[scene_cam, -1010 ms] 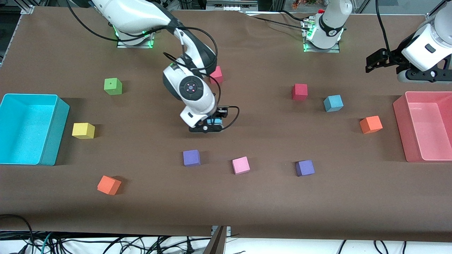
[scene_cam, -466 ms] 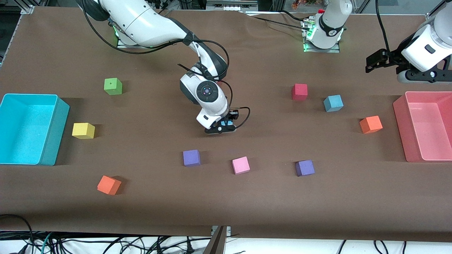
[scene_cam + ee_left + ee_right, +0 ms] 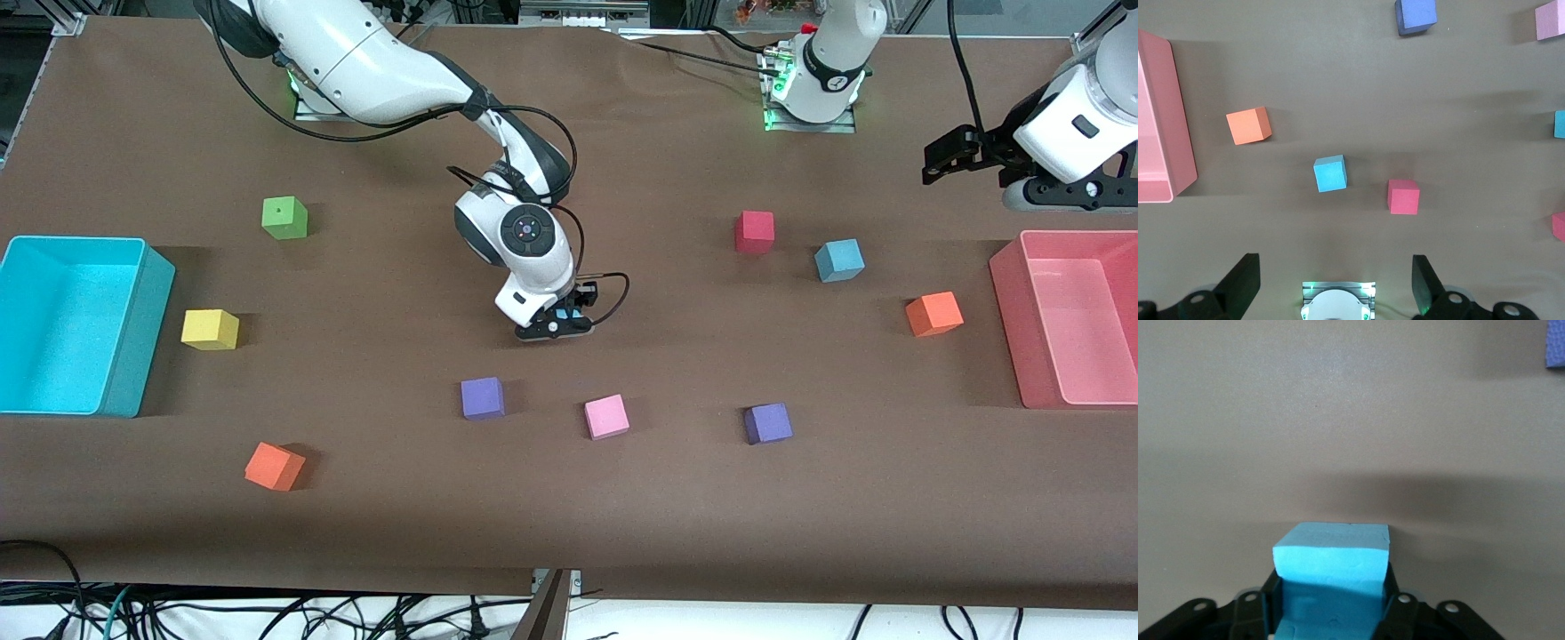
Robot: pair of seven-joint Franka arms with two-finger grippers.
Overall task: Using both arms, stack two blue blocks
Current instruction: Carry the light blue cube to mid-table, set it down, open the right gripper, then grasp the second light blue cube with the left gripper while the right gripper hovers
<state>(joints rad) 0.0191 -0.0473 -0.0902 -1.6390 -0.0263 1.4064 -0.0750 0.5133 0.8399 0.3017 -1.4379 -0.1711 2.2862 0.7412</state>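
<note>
Blue foam, first block (image 3: 1331, 570): sits between the right gripper's fingers (image 3: 1395, 603), mid-table, jaws against its sides.
Right gripper (image 3: 564, 318): low at the table, clamped on this block.
Second blue block (image 3: 839, 260): toward the left arm's end, just beside a red cube (image 3: 755, 232).
Left gripper (image 3: 1335, 290): jaws wide apart, empty, waiting high near the pink bin (image 3: 1009, 293).
</note>
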